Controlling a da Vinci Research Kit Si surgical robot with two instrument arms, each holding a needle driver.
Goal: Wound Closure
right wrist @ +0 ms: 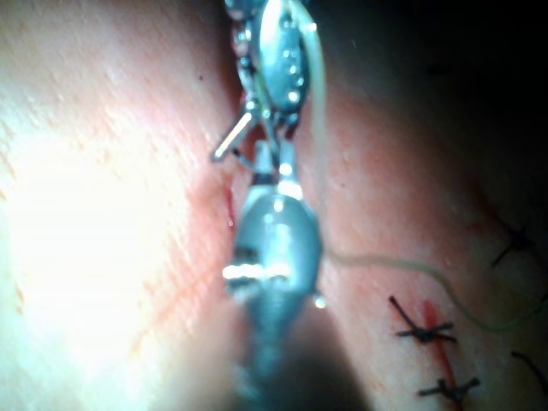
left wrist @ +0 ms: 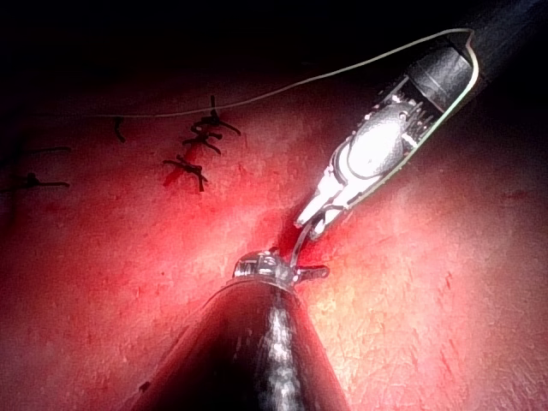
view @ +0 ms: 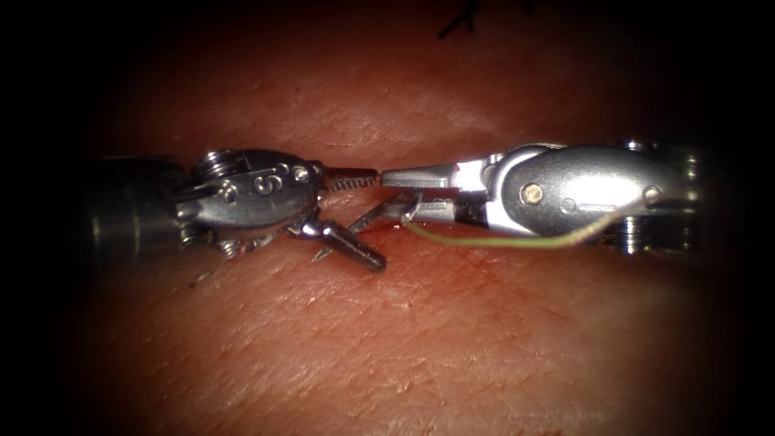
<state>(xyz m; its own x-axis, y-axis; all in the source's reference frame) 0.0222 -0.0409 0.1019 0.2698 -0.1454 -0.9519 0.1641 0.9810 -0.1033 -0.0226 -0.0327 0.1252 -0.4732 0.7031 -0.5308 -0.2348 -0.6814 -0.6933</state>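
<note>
Left tool point(view: 355, 218) jaws spread wide, holding nothing; right tool point(view: 400, 192) jaws clamped on needle point(view: 379, 211) near thread end; needle slants toward left tool's lower jaw; whether tip enters tissue point(view: 452, 339), cannot tell; pale thread point(view: 500, 241) trails right along right tool.

Both tools meet tip to tip over the cut point(view: 355, 145), crowding it; the tissue point(view: 420, 339) toward its near edge lies open.

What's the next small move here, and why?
Probably close the left tool on the curved steel needle: its jaws stand open near the needle's free end, while the right tool grips the end trailing pale green thread. Whether it pierces the tissue is unclear.
</note>
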